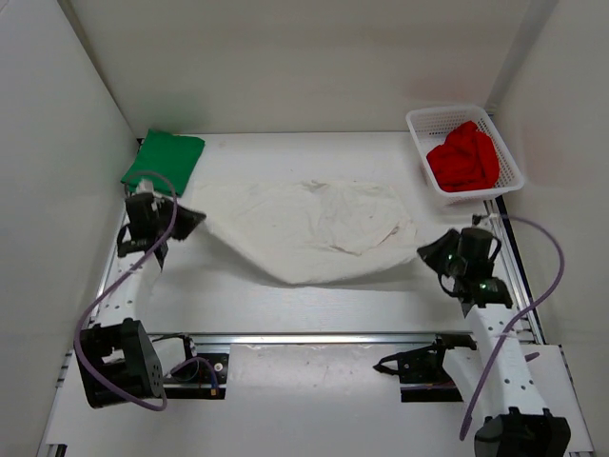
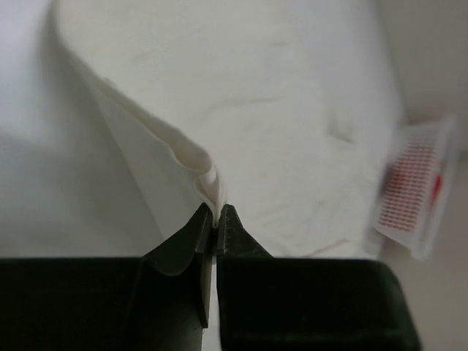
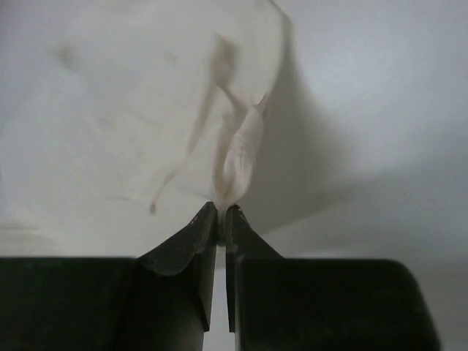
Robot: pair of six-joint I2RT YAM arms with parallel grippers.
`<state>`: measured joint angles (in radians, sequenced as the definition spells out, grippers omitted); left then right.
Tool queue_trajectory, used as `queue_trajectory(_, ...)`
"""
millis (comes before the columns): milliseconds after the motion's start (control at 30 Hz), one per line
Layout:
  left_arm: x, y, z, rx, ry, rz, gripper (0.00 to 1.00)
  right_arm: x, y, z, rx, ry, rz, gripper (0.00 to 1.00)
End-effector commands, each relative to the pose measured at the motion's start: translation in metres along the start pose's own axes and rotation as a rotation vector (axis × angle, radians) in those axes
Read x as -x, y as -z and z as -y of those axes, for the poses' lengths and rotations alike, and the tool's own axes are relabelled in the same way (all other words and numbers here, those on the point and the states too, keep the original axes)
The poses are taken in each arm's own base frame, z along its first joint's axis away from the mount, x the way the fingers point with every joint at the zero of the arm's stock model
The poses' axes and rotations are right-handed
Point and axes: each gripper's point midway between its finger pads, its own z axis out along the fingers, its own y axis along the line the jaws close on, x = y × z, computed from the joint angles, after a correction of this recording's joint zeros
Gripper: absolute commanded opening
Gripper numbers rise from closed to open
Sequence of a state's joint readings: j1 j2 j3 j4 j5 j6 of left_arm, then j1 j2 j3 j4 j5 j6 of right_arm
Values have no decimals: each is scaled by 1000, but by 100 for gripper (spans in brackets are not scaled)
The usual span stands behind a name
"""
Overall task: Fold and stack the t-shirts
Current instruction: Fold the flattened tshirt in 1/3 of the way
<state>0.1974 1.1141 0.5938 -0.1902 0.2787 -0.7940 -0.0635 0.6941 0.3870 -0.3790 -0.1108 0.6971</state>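
Note:
A white t-shirt [image 1: 314, 228] lies spread across the middle of the table, stretched between both arms. My left gripper [image 1: 195, 221] is shut on its left edge; the left wrist view shows a cloth fold [image 2: 208, 175] pinched at the tips [image 2: 216, 216]. On the right, my right gripper [image 1: 425, 251] is shut on a bunched corner [image 3: 241, 157] of the same shirt, squeezed between the tips [image 3: 221, 212]. A folded green t-shirt [image 1: 164, 159] lies at the back left. The red t-shirt [image 1: 463, 157] sits crumpled in the basket.
A white mesh basket [image 1: 423, 127] stands at the back right, also showing blurred in the left wrist view [image 2: 417, 194]. White walls enclose the table on three sides. A metal rail [image 1: 314, 338] runs along the near edge between the arm bases.

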Motion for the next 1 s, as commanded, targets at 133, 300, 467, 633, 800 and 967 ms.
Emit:
queue_trajectory(133,107,107,201,-575,-90,109,0,143,112,-127,188,213,310,0)
queue_trajectory(300,144,170,257,-772,-74,134,0,215,195,-205,285,333,470,0)
queue_trajectory(467,167,188,277,-881,-47,138,0,255,259,-273,415,439,590,0)
queue_trajectory(633,178,139,265,-768,-32,134,0,279,184,-286,437,449,465,0)
queue_trajectory(800,167,58,226,-584,-7,92,0,261,100,-280,437,456,314,0)
queue_trajectory(967,147,-21,218,-490,11,2,0,281,28,-284,428,459,222,0)
